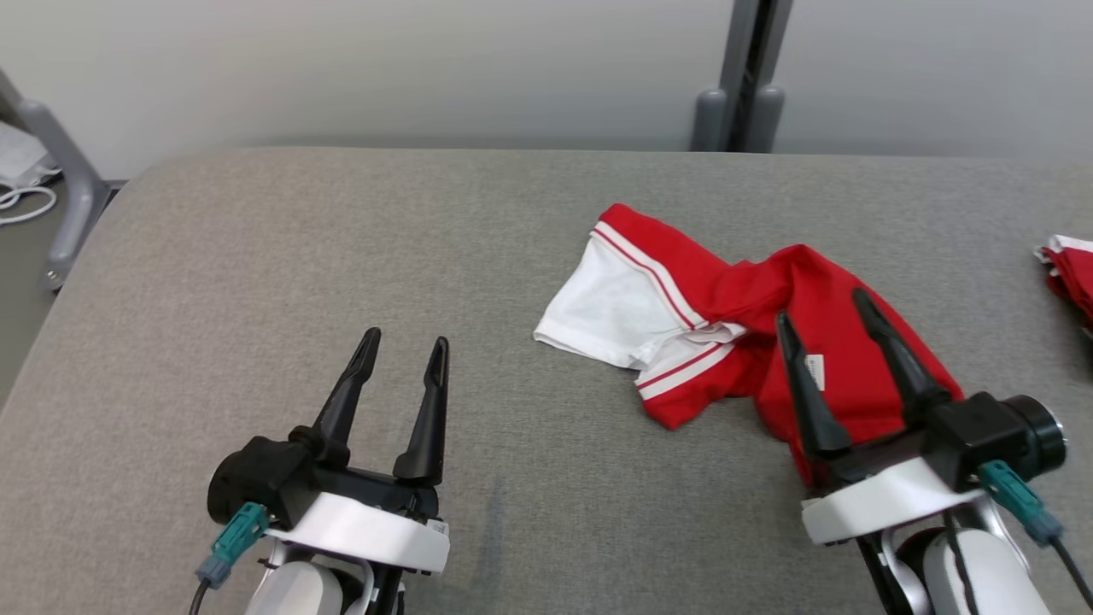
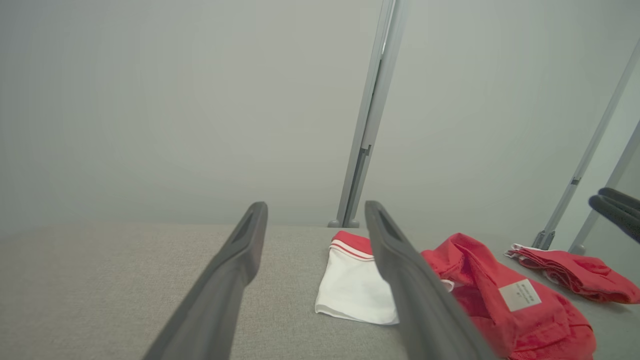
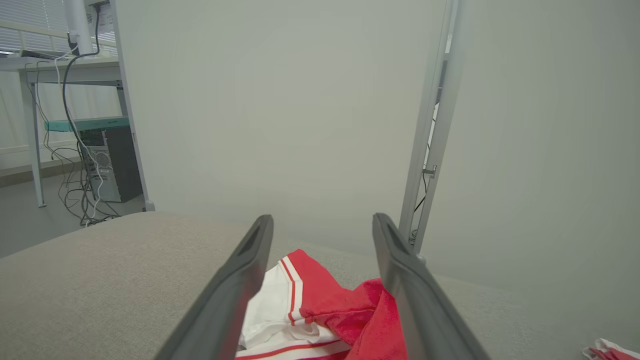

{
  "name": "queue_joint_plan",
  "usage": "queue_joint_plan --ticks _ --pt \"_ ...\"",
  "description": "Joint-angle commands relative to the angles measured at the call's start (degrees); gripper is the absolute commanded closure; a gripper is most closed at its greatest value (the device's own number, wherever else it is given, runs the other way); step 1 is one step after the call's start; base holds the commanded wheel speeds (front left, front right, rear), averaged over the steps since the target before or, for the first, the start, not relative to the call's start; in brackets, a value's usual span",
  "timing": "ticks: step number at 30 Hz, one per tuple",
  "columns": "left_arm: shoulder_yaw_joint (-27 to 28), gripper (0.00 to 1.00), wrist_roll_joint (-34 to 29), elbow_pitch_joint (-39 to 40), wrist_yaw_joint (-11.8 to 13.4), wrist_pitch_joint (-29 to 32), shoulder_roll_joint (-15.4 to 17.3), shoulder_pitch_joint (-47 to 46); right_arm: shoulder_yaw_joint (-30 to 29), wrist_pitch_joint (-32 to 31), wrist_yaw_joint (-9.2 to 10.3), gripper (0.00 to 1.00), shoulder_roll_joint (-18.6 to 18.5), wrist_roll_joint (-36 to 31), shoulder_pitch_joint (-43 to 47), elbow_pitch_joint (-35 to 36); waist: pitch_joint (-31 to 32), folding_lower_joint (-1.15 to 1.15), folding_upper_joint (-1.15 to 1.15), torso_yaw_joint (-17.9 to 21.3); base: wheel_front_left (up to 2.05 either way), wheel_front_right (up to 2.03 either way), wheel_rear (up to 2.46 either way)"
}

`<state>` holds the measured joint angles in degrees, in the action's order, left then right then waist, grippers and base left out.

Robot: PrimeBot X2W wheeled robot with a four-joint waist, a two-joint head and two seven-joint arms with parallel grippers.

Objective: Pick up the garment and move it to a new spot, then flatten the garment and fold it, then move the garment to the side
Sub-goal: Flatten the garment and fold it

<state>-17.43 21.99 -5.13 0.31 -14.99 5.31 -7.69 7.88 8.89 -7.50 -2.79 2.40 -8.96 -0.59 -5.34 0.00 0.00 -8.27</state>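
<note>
A crumpled red and white garment (image 1: 717, 333) lies on the grey padded table (image 1: 341, 256), right of centre, with a white panel toward the left and a small white label on the red part. My right gripper (image 1: 824, 307) hovers open above its near right portion, nothing between the fingers. My left gripper (image 1: 406, 342) stands open over bare table to the garment's left. The left wrist view has the garment (image 2: 480, 295) ahead and to the right of that gripper (image 2: 315, 207). From the right wrist, the garment (image 3: 320, 305) lies just below the open right gripper (image 3: 322, 220).
A second red and white cloth (image 1: 1072, 273) lies at the table's right edge, also in the left wrist view as a bundle (image 2: 570, 272). A grey post (image 1: 739, 77) stands behind the table against the wall. A frame leg and cables (image 1: 43, 162) are at far left.
</note>
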Motion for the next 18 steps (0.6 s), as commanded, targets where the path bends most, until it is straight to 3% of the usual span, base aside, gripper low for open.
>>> queue_joint_plan --ticks 1,11,18 --pt "0.34 0.0 -0.49 -0.19 -0.74 -0.25 -0.25 -0.15 0.49 -0.68 0.02 0.0 -0.39 -0.57 -1.07 -0.45 -0.72 0.0 0.0 -1.16 0.0 0.0 0.0" --pt "1.88 0.0 -1.62 -2.23 -4.23 -0.25 -2.2 -2.03 11.81 -11.6 0.03 0.0 -6.85 2.22 -12.69 -14.22 -4.95 0.0 0.0 -8.14 0.0 0.0 0.0" --pt "-1.16 0.0 2.11 -1.69 -3.83 -0.25 -2.32 -2.73 17.08 -16.82 0.03 0.0 -9.95 6.16 -22.29 -27.02 -7.4 0.0 0.0 -13.35 0.0 0.0 0.0"
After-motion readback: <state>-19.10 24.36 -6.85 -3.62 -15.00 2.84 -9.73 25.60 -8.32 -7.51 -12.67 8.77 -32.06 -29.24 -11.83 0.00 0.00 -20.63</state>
